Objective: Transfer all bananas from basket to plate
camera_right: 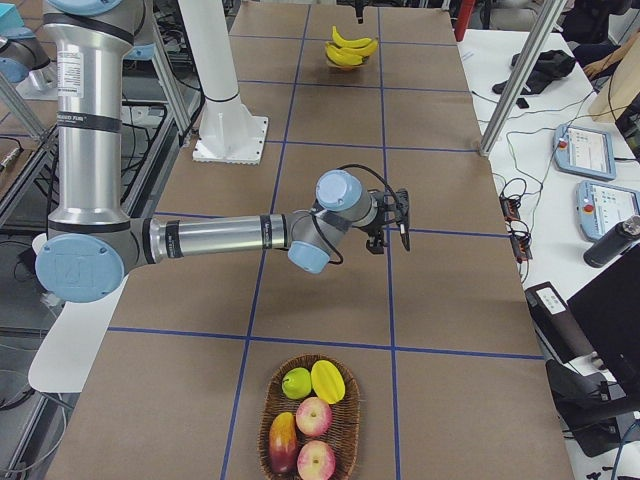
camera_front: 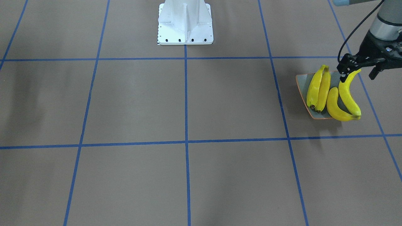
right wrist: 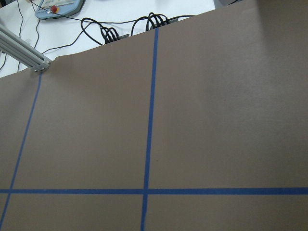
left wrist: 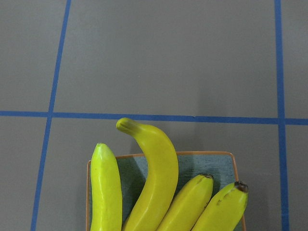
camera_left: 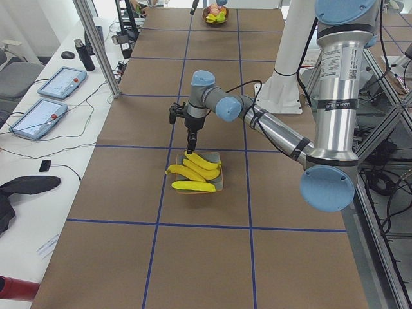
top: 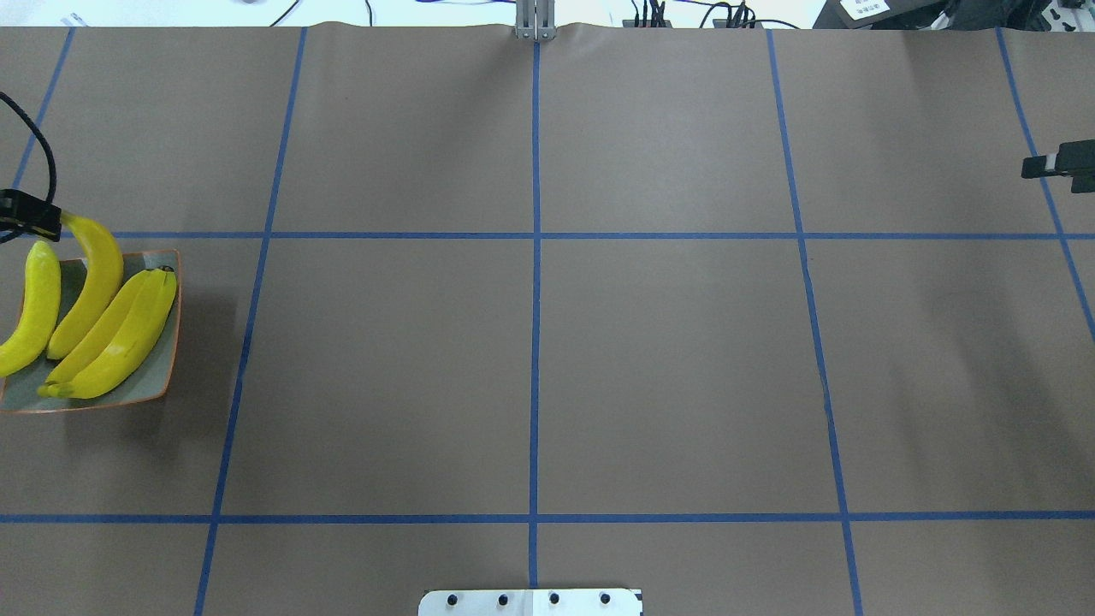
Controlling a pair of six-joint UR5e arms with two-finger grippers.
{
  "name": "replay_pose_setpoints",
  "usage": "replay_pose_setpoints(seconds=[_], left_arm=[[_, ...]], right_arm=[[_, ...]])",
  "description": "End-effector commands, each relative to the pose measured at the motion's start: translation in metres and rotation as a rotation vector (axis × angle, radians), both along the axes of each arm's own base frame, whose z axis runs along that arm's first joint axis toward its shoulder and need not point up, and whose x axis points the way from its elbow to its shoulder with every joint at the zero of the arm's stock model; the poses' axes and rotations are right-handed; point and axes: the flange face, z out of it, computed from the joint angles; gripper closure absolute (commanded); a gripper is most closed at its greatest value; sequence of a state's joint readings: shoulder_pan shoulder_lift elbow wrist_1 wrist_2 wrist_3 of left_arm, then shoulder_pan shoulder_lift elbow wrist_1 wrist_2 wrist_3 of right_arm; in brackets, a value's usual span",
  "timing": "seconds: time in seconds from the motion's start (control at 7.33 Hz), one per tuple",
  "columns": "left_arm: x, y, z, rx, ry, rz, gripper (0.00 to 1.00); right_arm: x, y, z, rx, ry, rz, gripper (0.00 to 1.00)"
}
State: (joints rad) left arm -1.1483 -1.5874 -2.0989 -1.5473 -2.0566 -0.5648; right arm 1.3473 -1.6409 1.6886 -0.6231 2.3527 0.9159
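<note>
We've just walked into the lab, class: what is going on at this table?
All four bananas lie on the plate at the robot's left end of the table. The left gripper hangs over one banana whose tip juts past the rim, jaws open, gripping nothing. The right gripper hovers over the right end of the table. The basket holds other fruit only, so the transfer looks done.
</note>
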Motion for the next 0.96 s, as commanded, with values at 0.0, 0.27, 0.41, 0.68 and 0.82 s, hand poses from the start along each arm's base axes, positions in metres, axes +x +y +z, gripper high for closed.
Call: replay_pose_setpoints(seconds=[0.0, 0.27, 0.41, 0.68, 0.82], left_arm=[[-0.067, -0.022, 0.036, 0.058, 0.014, 0.106, 0.01], [-0.119, -0.035, 0.082, 0.058, 0.031, 0.139, 0.01], [-0.138, -0.041, 0.099, 0.048, 0.044, 0.136, 0.01], [-0.16, -0.044, 0.14, 0.029, 0.047, 0.167, 0.01], [-0.175, -0.045, 0.167, 0.003, 0.044, 0.168, 0.01]], right_arm=[[0.051, -0.007, 0.032, -0.019, 0.098, -0.046, 0.0], [0.085, -0.008, 0.056, -0.018, 0.205, -0.123, 0.0], [0.094, -0.008, 0.067, -0.014, 0.257, -0.176, 0.0], [0.11, -0.014, 0.083, -0.018, 0.378, -0.303, 0.0], [0.113, -0.023, 0.081, -0.024, 0.411, -0.381, 0.0]])
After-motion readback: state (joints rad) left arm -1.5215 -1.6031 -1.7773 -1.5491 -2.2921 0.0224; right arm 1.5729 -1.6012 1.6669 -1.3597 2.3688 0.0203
